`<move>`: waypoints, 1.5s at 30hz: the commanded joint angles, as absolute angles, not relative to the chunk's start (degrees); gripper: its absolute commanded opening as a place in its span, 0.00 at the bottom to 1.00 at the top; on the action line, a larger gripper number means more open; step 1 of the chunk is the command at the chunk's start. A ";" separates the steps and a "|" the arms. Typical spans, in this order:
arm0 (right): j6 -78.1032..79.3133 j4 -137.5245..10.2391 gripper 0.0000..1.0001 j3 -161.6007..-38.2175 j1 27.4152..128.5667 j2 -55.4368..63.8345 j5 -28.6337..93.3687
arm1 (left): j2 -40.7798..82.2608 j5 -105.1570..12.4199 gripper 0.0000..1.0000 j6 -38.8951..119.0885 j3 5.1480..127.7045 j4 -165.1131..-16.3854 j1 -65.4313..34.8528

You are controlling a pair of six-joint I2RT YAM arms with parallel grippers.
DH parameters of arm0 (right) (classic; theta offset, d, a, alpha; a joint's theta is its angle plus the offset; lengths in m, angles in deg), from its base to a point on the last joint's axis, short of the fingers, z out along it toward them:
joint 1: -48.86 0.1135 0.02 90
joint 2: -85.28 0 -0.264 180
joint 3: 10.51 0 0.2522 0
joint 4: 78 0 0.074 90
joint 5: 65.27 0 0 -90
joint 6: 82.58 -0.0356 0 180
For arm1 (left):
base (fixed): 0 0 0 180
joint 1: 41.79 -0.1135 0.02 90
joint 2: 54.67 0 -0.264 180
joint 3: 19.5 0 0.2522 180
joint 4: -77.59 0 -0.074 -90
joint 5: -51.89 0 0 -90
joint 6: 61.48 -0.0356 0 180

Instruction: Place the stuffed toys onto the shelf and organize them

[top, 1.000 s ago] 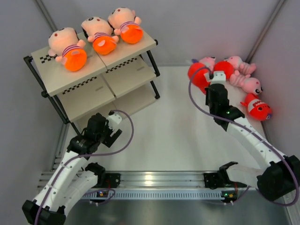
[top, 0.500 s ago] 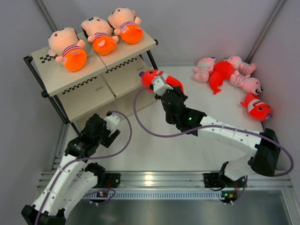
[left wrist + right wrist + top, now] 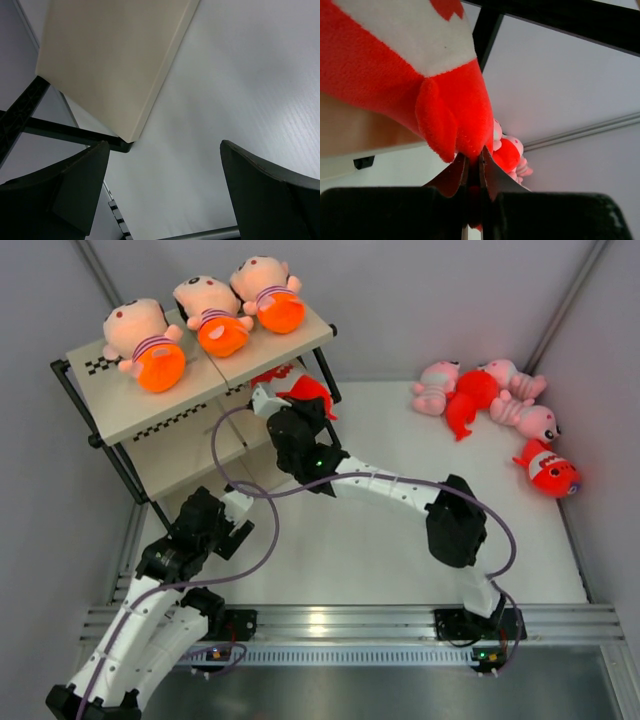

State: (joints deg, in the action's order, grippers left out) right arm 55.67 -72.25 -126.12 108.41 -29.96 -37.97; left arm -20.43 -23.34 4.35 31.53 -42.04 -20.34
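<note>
Pinched by the tail in right jaws: one red fish (image 3: 385, 55), level with shelf (image 3: 170, 425) middle tier, not yet set down. Spread and empty: left jaws. Outstanding on bench (image 3: 380, 570), well right of right jaws: five toys (image 3: 470, 400).

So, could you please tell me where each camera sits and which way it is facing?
Top external: above and behind the robot, looking down on table, shelf, left arm, right arm.
Left wrist: on the left arm, facing a shelf board and table; open left fingers below.
Right wrist: on the right arm, looking along shut right fingers pinching the red fish plush.
Shared: top and right wrist both show that plush.
</note>
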 commanded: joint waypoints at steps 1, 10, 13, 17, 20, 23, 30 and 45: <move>57.34 -74.87 0.00 -134.64 109.16 -33.54 -38.91 | -21.09 -22.29 0.98 4.35 31.79 -41.80 -20.69; 57.95 -71.80 0.00 -147.48 108.46 -44.62 -37.50 | -21.71 -22.46 0.98 4.43 31.35 -41.62 -20.78; 57.70 -68.57 0.16 -149.95 108.19 -46.38 -36.63 | -21.62 -22.55 0.98 4.35 31.26 -41.71 -20.78; 56.47 -68.45 0.28 -147.16 108.63 -43.85 -36.44 | -21.79 -22.29 0.98 4.35 31.26 -41.71 -20.87; 55.59 -69.51 0.42 -142.50 109.33 -40.16 -36.62 | -21.97 -22.46 0.98 4.17 31.00 -41.62 -20.87; 54.62 -69.51 0.58 -138.98 110.38 -36.73 -36.80 | -21.97 -22.55 0.98 4.08 30.82 -41.71 -20.78; 52.60 -69.69 0.82 -132.40 113.63 -29.51 -36.36 | -21.71 -22.46 0.98 4.35 31.08 -41.62 -20.87; 10.52 -41.73 0.94 -95.34 100.26 12.13 4.29 | -20.74 -23.25 0.98 4.26 31.17 -41.01 -20.96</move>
